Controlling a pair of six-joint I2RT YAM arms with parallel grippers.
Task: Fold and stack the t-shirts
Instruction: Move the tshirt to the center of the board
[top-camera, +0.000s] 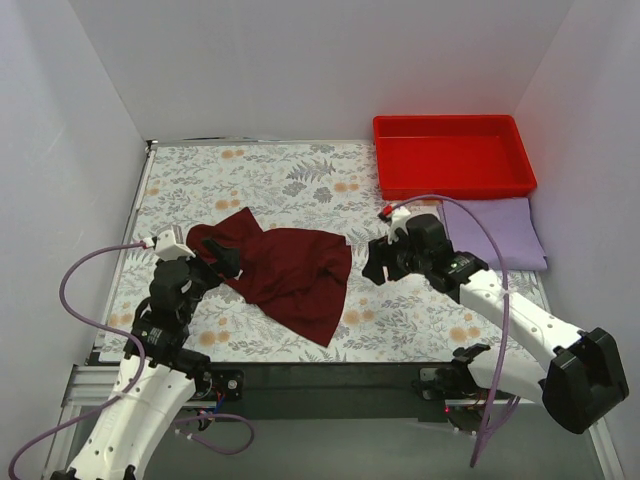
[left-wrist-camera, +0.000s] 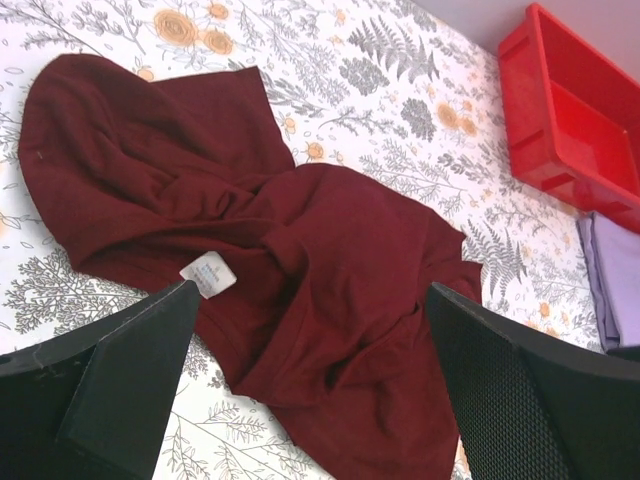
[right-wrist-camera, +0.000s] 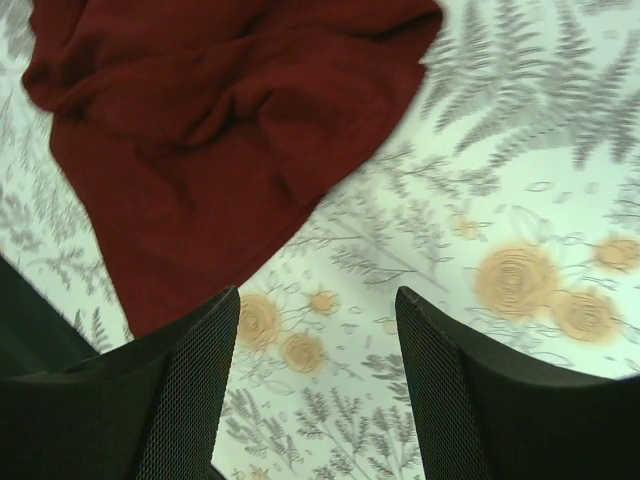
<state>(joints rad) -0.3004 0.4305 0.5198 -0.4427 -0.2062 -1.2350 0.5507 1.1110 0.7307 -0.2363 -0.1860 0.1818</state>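
Both arms are leaning in from the near edge. Its jaws wide apart and empty, the left gripper (top-camera: 224, 258) is hovering over the left end of the maroon t-shirt (top-camera: 292, 272), while the right gripper (top-camera: 373, 262), jaws likewise apart, is sitting just beside its right hem. Crumpled on the worktop (top-camera: 280, 170), the shirt is running diagonally, far-left to near-right, between them. The lavender t-shirt (top-camera: 495, 232) is lying flat just beside the red tray (top-camera: 452, 190).
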